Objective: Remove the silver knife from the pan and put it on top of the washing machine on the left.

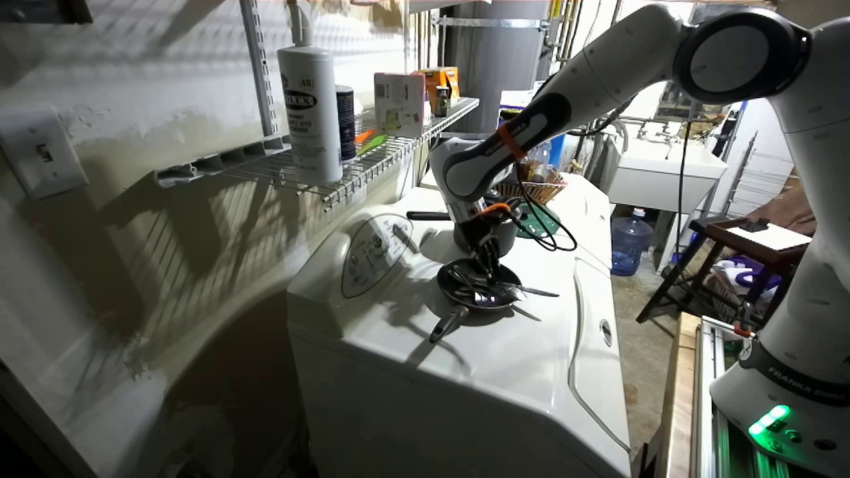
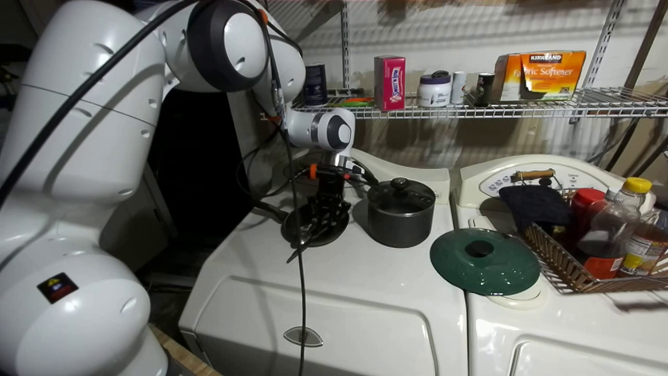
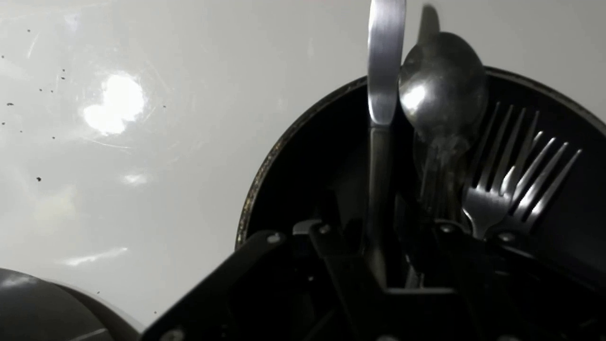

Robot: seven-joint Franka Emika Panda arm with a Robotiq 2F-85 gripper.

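Observation:
The silver knife (image 3: 386, 61) lies in the small dark pan (image 3: 303, 166) with its blade sticking out over the rim. It also sticks out in both exterior views (image 1: 541, 292) (image 2: 295, 254). The pan (image 1: 446, 290) stands on the washing machine (image 1: 505, 358). Spoons (image 3: 442, 90) and forks (image 3: 516, 189) lie beside the knife. My gripper (image 3: 378, 213) points down into the pan with one finger on each side of the knife handle. The fingers are near the handle, but whether they press on it is too dark to tell. The handle's end is hidden by the gripper.
A dark lidded pot (image 2: 401, 224) stands close to the pan. A green lid (image 2: 506, 266) lies on the seam to a second white machine, with a basket (image 2: 563, 266) of bottles. A wire shelf (image 2: 443, 110) runs above the back. A cable (image 2: 300, 292) hangs before the view.

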